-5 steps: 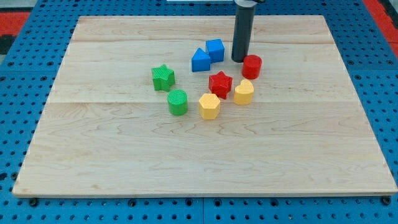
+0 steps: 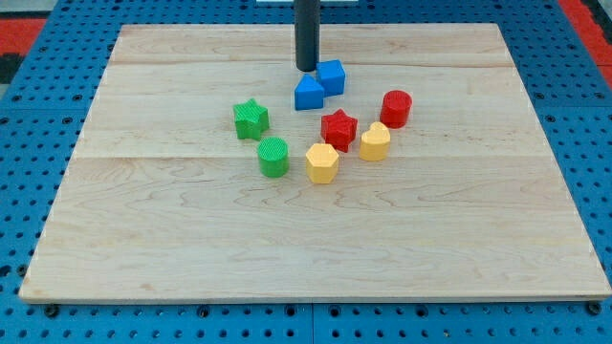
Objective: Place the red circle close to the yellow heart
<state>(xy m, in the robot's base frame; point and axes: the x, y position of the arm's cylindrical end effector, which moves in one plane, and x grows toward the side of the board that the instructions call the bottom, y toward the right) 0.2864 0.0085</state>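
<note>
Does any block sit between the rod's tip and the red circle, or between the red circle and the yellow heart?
Yes for the first: my tip sits at the view's top, beside the blue cube, which lies roughly between it and the red circle. Nothing visible separates the red circle from the yellow heart; they look nearly touching.

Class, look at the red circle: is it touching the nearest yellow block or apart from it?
Cannot tell: the red circle sits just above-right of the yellow block, edges apparently meeting.

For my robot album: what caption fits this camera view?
My tip sits above two blue blocks; red circle neighbours yellow heart.
</note>
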